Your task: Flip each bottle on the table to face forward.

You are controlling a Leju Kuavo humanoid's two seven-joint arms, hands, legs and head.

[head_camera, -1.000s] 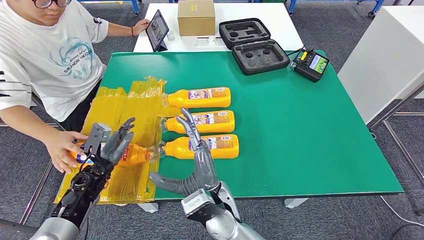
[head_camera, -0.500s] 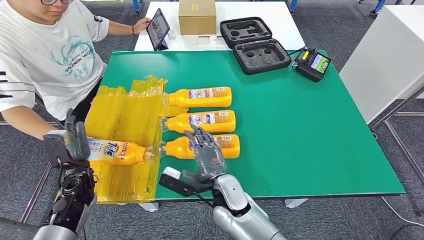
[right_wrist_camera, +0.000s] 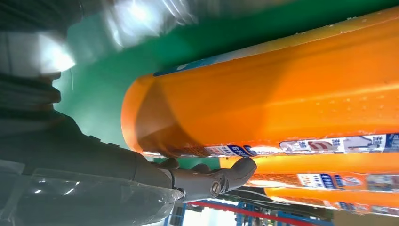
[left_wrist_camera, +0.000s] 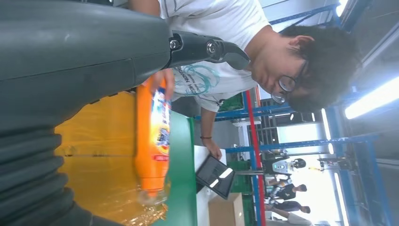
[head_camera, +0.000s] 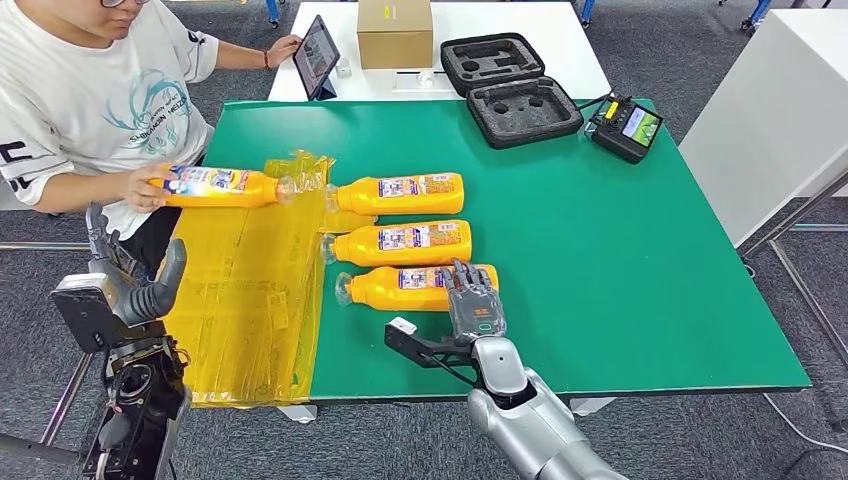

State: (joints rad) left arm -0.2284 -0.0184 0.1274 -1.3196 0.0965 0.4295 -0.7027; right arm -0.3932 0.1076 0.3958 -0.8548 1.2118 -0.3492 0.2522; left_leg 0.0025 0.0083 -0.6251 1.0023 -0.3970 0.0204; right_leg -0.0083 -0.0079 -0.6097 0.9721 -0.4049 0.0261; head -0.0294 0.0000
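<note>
Three glossy orange plastic bottles lie on their sides in a row on the green table (head_camera: 620,260), caps toward a crinkled yellow plastic sheet (head_camera: 250,290): the far bottle (head_camera: 400,193), the middle bottle (head_camera: 400,242) and the near bottle (head_camera: 415,288). The right hand (head_camera: 473,305) lies over the near bottle's base end, fingers draped across its top; whether they grip it I cannot tell. The left hand (head_camera: 125,280) is raised off the table's left edge, thumb and fingers spread, holding nothing. A person's hand (head_camera: 150,187) holds a fourth bottle (head_camera: 215,186) over the sheet's far end. Beyond stand a tablet (head_camera: 316,57), cardboard box (head_camera: 395,33), foam case (head_camera: 510,90) and controller (head_camera: 622,127).
</note>
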